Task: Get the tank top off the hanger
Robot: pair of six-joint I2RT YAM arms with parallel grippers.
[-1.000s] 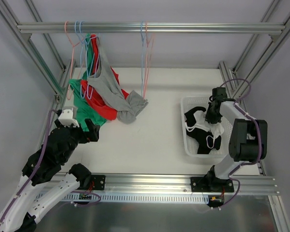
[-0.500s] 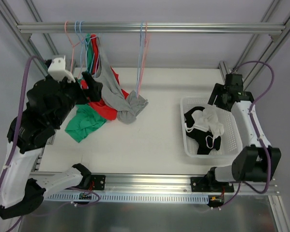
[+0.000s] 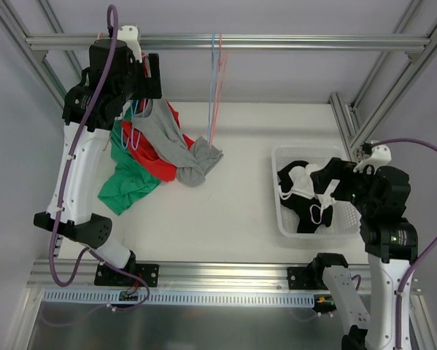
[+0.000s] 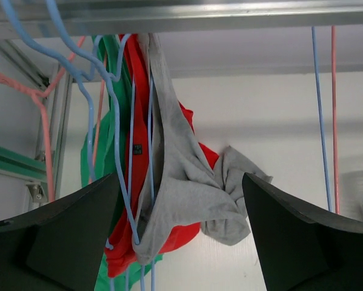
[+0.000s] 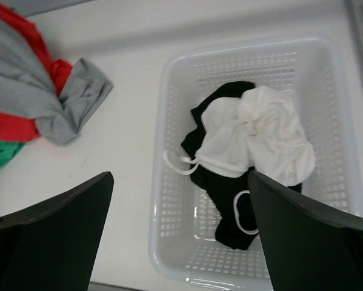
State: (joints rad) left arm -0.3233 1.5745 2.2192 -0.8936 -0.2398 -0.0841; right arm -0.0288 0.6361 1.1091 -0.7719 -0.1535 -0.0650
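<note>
A grey tank top (image 4: 182,182) hangs on a light-blue hanger (image 4: 122,182) from the top rail (image 4: 181,17), its bottom bunched on the table (image 3: 194,162). Right behind it hang a red top (image 4: 128,79) and a green one (image 4: 88,159), both on hangers. My left gripper (image 4: 181,242) is open, level with the grey cloth, and the cloth and its hanger sit between its fingers (image 4: 54,236). From above, the left gripper (image 3: 147,80) is up beside the hanger hooks. My right gripper (image 5: 181,242) hangs open and empty above the basket.
A white basket (image 3: 281,219) at the right holds black (image 5: 229,206) and white (image 5: 260,133) garments. Two bare hangers, blue and pink (image 3: 215,87), hang mid-rail. Aluminium frame posts (image 3: 79,124) flank the table. The green top (image 3: 127,186) trails onto the table at the left.
My left arm rose from the table's left edge up to the rail by the hangers. The right arm rose higher over the basket, and its gripper opened.
</note>
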